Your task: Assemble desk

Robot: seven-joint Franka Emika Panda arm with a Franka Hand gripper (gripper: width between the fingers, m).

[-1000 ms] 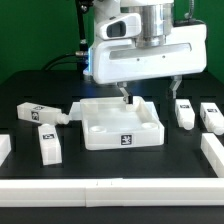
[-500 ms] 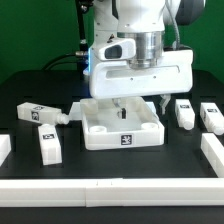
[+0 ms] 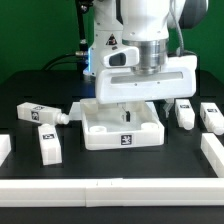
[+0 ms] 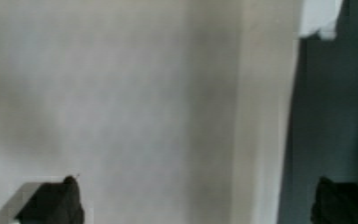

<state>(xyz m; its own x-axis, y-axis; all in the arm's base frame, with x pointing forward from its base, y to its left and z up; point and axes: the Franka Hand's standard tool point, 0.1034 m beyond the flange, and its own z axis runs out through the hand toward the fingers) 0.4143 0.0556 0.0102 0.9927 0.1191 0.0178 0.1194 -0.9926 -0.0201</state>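
- While hanging low over the tabletop (image 3: 100, 138), holds the pincer (image 4: 202, 198) spread wide apart, clamped on nothing.
- Tabletop position: near the middle of the black surface (image 3: 150, 165), open side up, raised rim all round, a tag on the wall facing the exterior view.
- In the wrist view, straddles one side wall: one fingertip over the white inner floor, the other out over the dark surface beyond the rim. Probably the wall toward the exterior view's right, though cannot say for sure.
- Looks like the approach to a first grasp. No legs (image 3: 183, 113) fitted yet: two lying to the exterior view's left of the tabletop, two to its right, none standing in it.
- Should handle as light, stiff moulded plastic: no sag when lifted by one edge, but smooth and probably slippery against the fingers.
- Best taken by the side wall, pinched across its thickness near mid-length and clear of the corners. Held near a corner, would likely swing or tip, being wide and flat.
- Worth closing squarely and gently: light enough to skid across the surface if nudged by one finger first.
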